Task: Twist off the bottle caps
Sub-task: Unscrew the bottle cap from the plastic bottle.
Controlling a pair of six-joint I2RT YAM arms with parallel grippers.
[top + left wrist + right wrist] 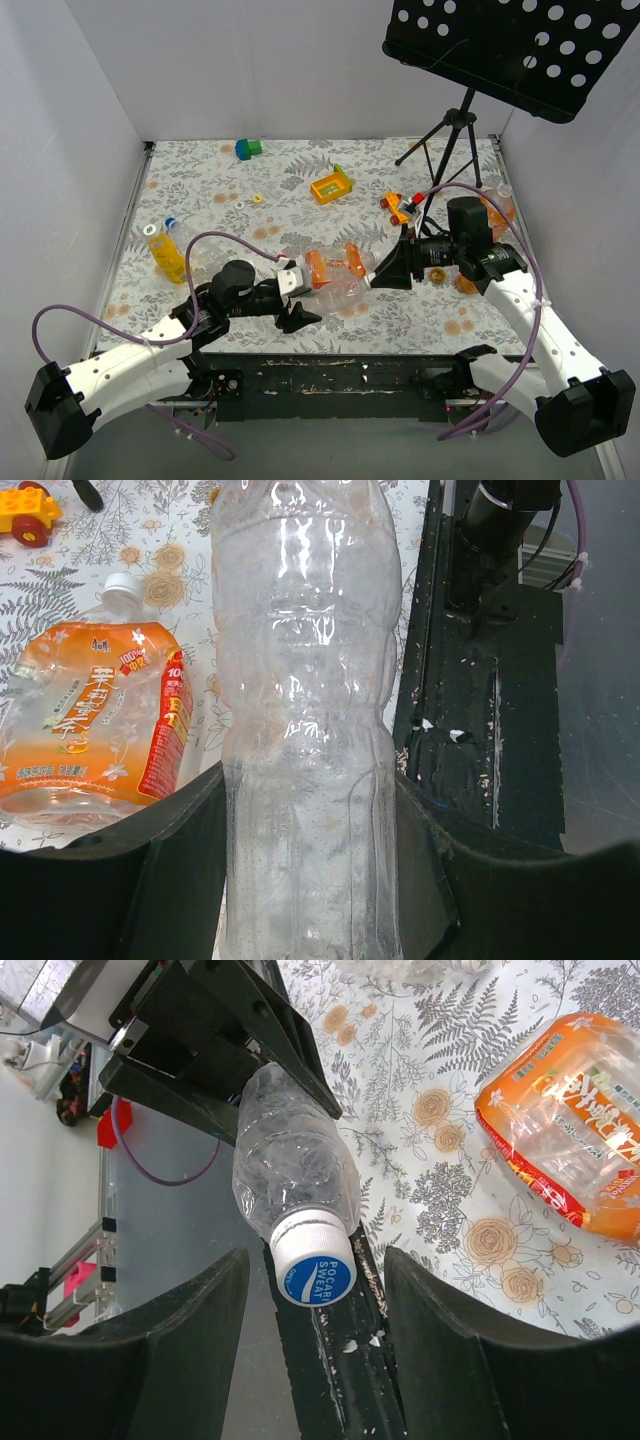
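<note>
A clear, colourless bottle (345, 290) lies level above the table's near edge between the two arms. My left gripper (300, 298) is shut on its body; in the left wrist view the bottle (305, 730) fills the gap between both black fingers (180, 870). Its cap (315, 1270), white with a blue top, points at my right gripper (315, 1260). That gripper (385, 272) is open, its jaws standing on either side of the cap with a gap on each side. An orange-labelled bottle (90, 730) with a white cap (122, 585) lies on the table just behind.
A bottle of yellow liquid (165, 252) with a yellow cap stands at the left. A yellow tray (331, 186), a green-and-blue block (248, 149) and an orange toy car (398, 207) sit farther back. A music stand tripod (450, 130) rises at the back right, with another bottle (497, 210) near it.
</note>
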